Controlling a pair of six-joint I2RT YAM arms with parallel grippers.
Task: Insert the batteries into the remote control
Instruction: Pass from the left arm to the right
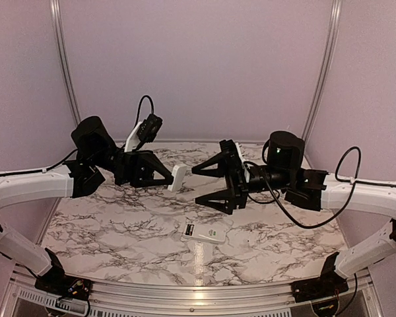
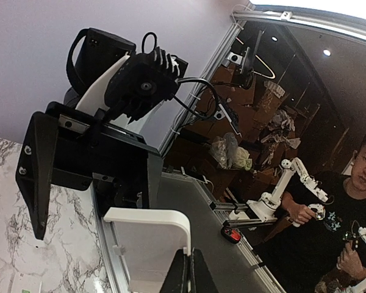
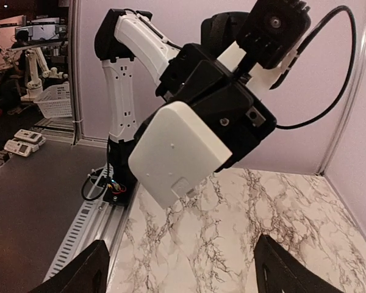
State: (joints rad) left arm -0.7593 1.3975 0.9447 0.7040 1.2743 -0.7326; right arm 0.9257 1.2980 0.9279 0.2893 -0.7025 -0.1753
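Step in hand, as judged: battery-cover handling. The left pincer [image 1: 169,179] is clamped on a white panel [image 1: 179,177], held above the desk [image 1: 119,224]. The right pincer [image 1: 195,184], jaws apart, faces the panel from 3 o'clock. The remote control [image 1: 204,233] lies on the desk at 6 o'clock of both. The next move calls for closing the right pincer on the panel; no batteries are visible. Count: one remote control, one panel, two pincers.

I counted two robot arms, the left arm [image 1: 33,185] and the right arm [image 1: 369,197]. They carried two grippers, the left gripper [image 1: 171,181] and the right gripper [image 1: 195,185]. There was one marble table [image 1: 105,231], and one remote control [image 1: 205,233] lay near its middle. One white cover panel [image 1: 177,177] sat in the left gripper. Beyond the enclosure stood one person [image 2: 354,195] in black, and two white handsets [image 3: 29,135] lay on a far bench.
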